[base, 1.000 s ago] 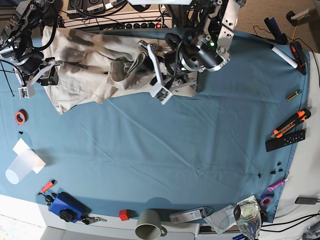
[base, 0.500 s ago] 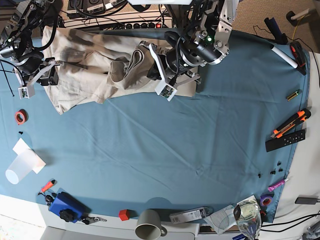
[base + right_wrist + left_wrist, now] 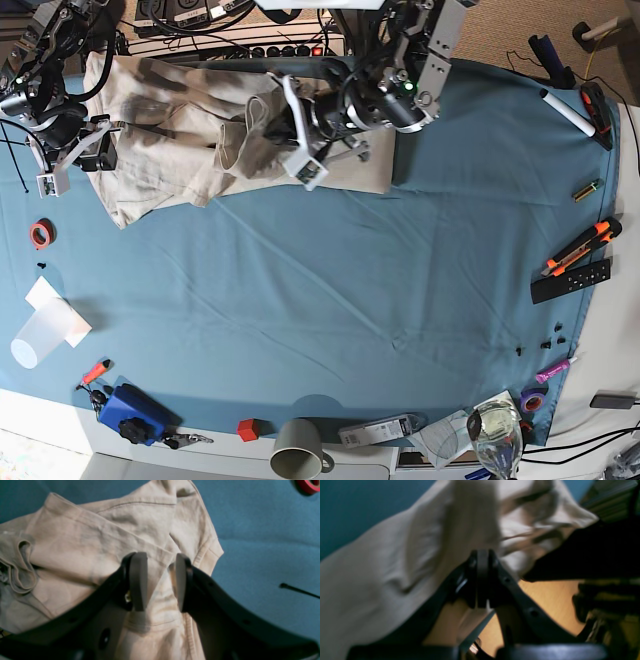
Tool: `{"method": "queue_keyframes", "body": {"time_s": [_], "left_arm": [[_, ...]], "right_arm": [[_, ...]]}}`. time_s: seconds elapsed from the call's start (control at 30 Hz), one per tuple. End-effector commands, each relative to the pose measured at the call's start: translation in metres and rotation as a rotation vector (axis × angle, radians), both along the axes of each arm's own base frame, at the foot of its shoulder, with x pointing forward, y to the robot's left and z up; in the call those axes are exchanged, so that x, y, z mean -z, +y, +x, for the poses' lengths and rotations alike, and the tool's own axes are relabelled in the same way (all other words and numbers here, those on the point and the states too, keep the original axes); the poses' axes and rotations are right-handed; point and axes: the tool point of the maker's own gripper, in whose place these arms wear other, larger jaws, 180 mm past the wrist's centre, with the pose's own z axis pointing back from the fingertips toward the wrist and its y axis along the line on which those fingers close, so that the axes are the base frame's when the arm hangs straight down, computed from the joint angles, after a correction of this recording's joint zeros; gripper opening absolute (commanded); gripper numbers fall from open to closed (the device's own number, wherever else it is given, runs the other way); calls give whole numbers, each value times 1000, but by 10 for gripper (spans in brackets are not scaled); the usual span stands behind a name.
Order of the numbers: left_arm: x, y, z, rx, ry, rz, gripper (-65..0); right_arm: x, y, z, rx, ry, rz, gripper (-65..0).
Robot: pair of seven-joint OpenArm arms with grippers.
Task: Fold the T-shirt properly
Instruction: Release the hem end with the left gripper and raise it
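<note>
The left gripper (image 3: 290,125), jaws together on a fold of the T-shirt (image 3: 180,130), sits mid-garment; the shirt's length stretches away toward the half-open right gripper (image 3: 75,150).

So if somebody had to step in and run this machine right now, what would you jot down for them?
Left hand: shut; it looks pinched on a fold of the T-shirt, though the close view is blurred.
Right hand: open, its fingers either side of the shirt's hem edge, nothing held.
T-shirt: bunched and wrinkled at the far end of the blue cloth, one end near the right arm, the other under the left arm.
Done: no neat fold yet.
Left: spread it flat, then fold it.
</note>
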Motion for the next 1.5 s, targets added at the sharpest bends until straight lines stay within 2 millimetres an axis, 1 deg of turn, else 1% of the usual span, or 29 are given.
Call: {"method": "queue_keyframes", "body": {"time_s": [0.0,0.07,0.13,0.2,0.27,0.37,0.43,0.5,0.57,0.67,0.77,0.83,0.93,1.13,1.2,1.27,1.4,1.47], "left_arm": [[-20,-15,-1,29,-49,-75,-650],[-25,-30,-13,97,-80,-98,-650],[-23,-38,-23,151,-108,-69,-650],[-17,-39,-24,161,-135,-15,-650],[-12,-32,-16,108,-133,32,-650],[-11,-12,3,-24,-121,108,-650],[-17,5,13,-93,-125,153,-650],[-24,22,20,-156,-136,171,-650],[-29,36,22,-207,-135,171,-650],[-30,57,20,-264,-130,183,-650],[-31,80,16,-302,-139,216,-650],[-31,92,12,-311,-145,238,-650],[-27,99,4,-299,-140,264,-650],[-21,102,-3,-289,-124,282,-650],[-21,102,-3,-289,-123,281,-650],[-21,102,-3,-289,-123,280,-650],[-19,102,-6,-287,-115,282,-650],[-18,102,-8,-287,-106,282,-650]], "right_arm": [[-14,-3,8,-9,-47,-19,-453],[-13,-3,7,-9,-46,-19,-453],[-14,-3,8,-9,-47,-20,-453],[-14,-4,8,-9,-46,-22,-453],[-14,-4,8,-8,-48,-22,-453],[-18,-8,9,4,-65,-23,-453],[-25,-11,10,21,-100,-5,-453],[-37,-19,10,50,-147,18,-453],[-48,-32,9,92,-187,17,-453],[-63,-53,1,161,-235,5,-453],[-72,-68,-7,213,-259,-8,-453],[-73,-72,-11,227,-251,-15,-453],[-71,-75,-12,234,-238,-28,-453],[-72,-75,-12,234,-243,-33,-453],[-68,-79,-15,237,-219,-64,-452],[-63,-81,-21,202,-179,-117,-446],[-51,-80,-34,179,-123,-143,-321],[-44,-77,-41,142,-90,-161,-294]]}}
